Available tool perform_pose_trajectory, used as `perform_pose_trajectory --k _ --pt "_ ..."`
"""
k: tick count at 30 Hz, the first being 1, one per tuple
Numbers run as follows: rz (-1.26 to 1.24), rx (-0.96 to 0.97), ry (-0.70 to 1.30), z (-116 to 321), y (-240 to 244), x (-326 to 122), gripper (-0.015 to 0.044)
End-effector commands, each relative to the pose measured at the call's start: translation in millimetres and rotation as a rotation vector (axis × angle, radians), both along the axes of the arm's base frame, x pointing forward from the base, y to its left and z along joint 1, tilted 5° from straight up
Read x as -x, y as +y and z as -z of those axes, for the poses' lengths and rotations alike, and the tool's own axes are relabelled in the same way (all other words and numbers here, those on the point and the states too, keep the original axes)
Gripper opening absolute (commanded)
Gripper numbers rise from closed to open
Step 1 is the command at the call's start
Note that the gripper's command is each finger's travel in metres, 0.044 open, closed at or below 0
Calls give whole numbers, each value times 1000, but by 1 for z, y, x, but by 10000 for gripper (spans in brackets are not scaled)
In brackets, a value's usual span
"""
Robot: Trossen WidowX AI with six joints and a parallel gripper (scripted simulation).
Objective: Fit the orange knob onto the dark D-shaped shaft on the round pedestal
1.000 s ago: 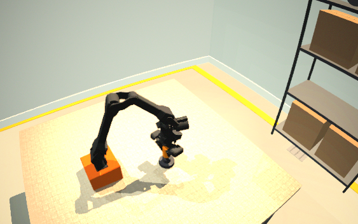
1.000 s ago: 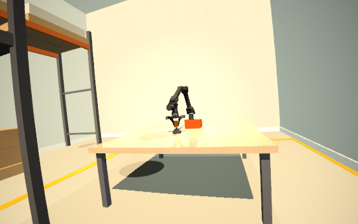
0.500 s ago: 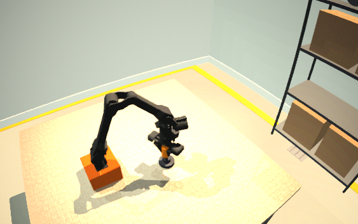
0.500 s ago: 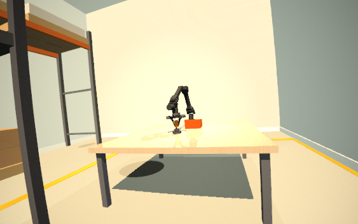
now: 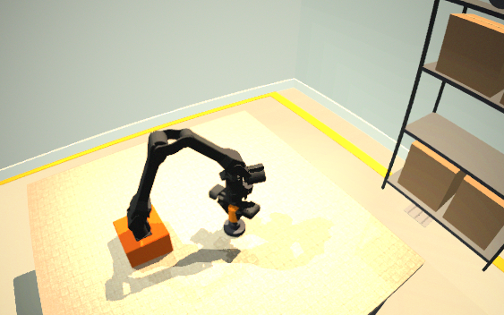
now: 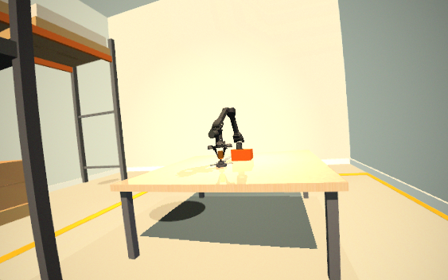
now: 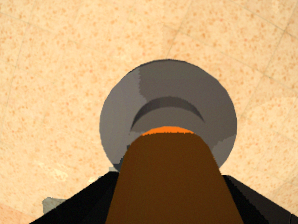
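Note:
The orange knob [image 5: 233, 215] [image 6: 220, 155] [image 7: 170, 180] is upright between the fingers of my gripper [image 5: 234, 209] [image 6: 220, 153] [image 7: 169, 183], which is shut on it. The dark round pedestal [image 5: 235, 230] [image 6: 221, 164] [image 7: 167, 75] stands on the table directly below. In the exterior view, a short dark part shows between the knob's lower end and the pedestal's wide base. In the wrist view the knob overlaps the near part of the pedestal and hides the shaft. The hole and both flat sides are hidden. Whether the knob touches the shaft, I cannot tell.
The arm's orange base block [image 5: 149, 242] [image 6: 241, 154] stands on the table [image 5: 330, 264] [image 6: 230, 187], left of the pedestal in the top view. The arm arches over from it. Shelves with boxes stand away from the table.

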State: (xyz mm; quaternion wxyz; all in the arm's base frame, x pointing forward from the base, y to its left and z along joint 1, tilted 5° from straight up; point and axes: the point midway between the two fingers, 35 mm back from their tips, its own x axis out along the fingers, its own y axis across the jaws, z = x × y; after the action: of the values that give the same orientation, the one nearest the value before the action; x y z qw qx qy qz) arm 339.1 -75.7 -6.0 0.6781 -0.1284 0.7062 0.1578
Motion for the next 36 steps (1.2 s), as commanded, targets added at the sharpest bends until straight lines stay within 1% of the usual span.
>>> perform_pose_trajectory --k 1,17,23,26,30,36 --pt "-3 4 -7 -1 -1 -4 0" --pt "-3 4 -7 1 -1 -2 0" --pt "-3 4 -7 -4 -1 -1 0" --pt "-57 1 -9 -4 -1 -1 0" --pt "-202 -5 -13 -5 0 2 0" --pt "-212 -6 -13 -5 0 3 0"
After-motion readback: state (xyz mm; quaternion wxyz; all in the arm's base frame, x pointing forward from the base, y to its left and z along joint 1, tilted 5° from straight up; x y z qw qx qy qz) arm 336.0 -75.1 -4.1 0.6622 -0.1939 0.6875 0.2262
